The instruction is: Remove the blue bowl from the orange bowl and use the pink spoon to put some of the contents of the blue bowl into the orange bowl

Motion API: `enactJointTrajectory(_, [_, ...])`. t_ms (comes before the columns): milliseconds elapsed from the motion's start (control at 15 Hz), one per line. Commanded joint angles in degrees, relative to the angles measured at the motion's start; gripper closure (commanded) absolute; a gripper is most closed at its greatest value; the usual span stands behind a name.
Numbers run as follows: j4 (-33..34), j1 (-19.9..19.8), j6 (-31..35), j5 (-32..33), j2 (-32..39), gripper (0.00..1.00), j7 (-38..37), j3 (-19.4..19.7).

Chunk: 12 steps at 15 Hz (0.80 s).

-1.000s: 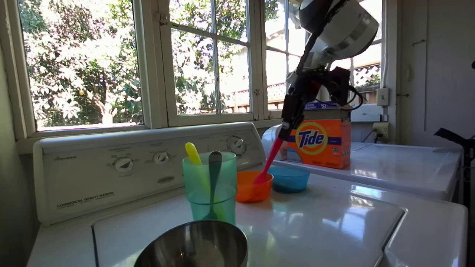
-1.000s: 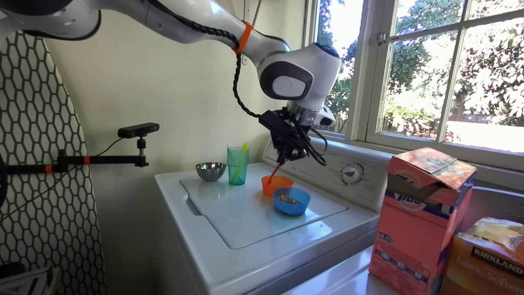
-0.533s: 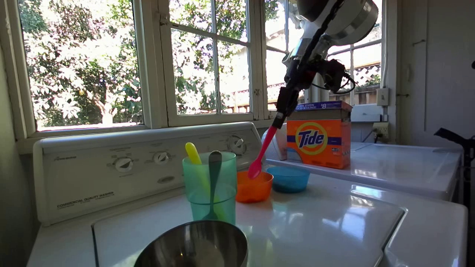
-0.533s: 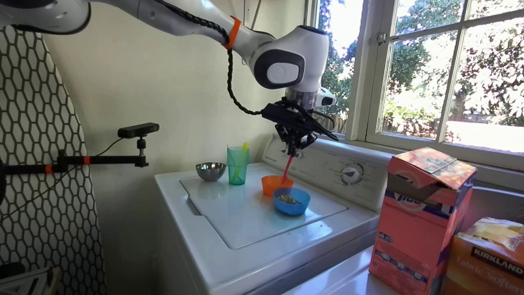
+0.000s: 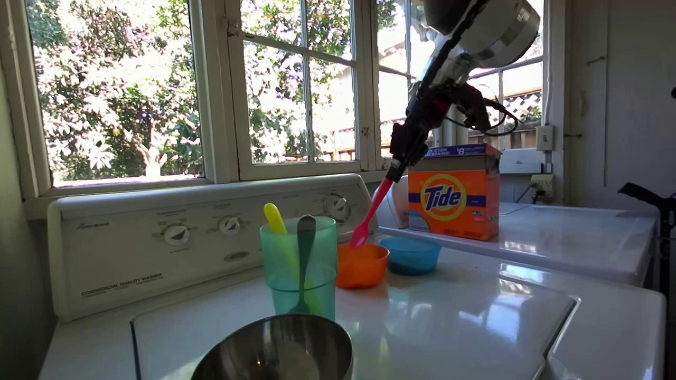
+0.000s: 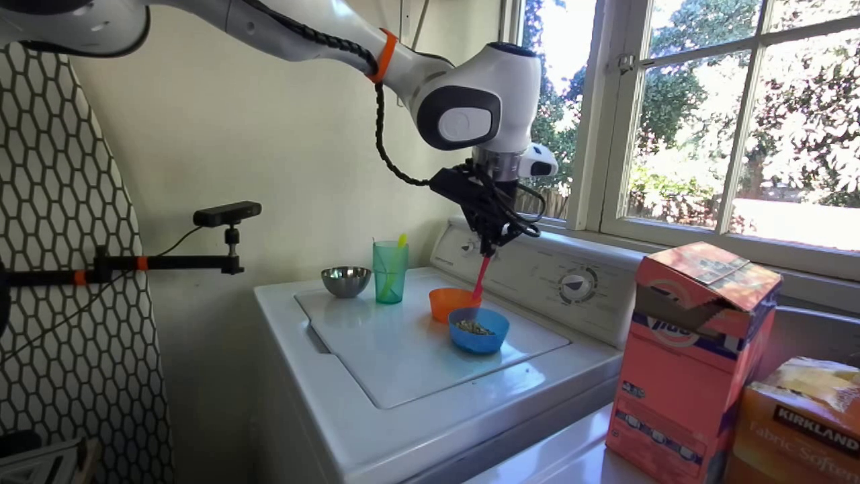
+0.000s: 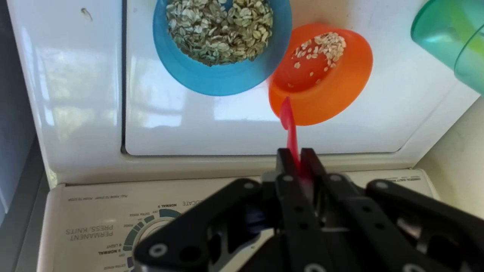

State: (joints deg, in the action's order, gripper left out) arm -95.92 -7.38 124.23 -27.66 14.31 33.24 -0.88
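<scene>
Wrist view: the pink spoon (image 7: pixel 292 136) reaches up from the lower middle of the frame, its tip overlapping the lower-left rim of the orange bowl (image 7: pixel 332 94). A second ago both exterior views had its head dipped into that bowl; now it is up around the rim, and in an exterior view the spoon (image 6: pixel 480 279) has shifted right, to the bowl's right edge. Whether the tip is just inside or just outside the rim I cannot tell. It looks bare, though the wrist camera sees it almost edge-on.

At the bottom of the wrist frame the gripper (image 7: pixel 296 153) has its fingers drawn together on the handle, with only the handle's thickness between them.

A small scatter of oat flakes (image 7: pixel 332 47) lies in the upper part of the orange bowl. Far more sit in the blue bowl (image 7: pixel 211 81), top centre, already out of the orange bowl and just beside it. Neither bowl has visibly moved.

My judgement: a scoop has been tipped out and the task is met or nearly so; another scoop, or laying the spoon aside, may come next.

Further out, the green cup (image 7: pixel 435 41) sits upper right, and in an exterior view the steel bowl (image 6: pixel 346 288) stands left of it.
</scene>
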Motion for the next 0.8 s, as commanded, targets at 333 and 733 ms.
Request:
enactJointTrajectory(333, [3.0, -7.1, -22.9, -8.7, -3.4, 0.98, -9.2, 4.3])
enactJointTrajectory(733, [0.7, -9.7, -24.0, -9.6, -3.8, 0.98, -13.1, 9.9])
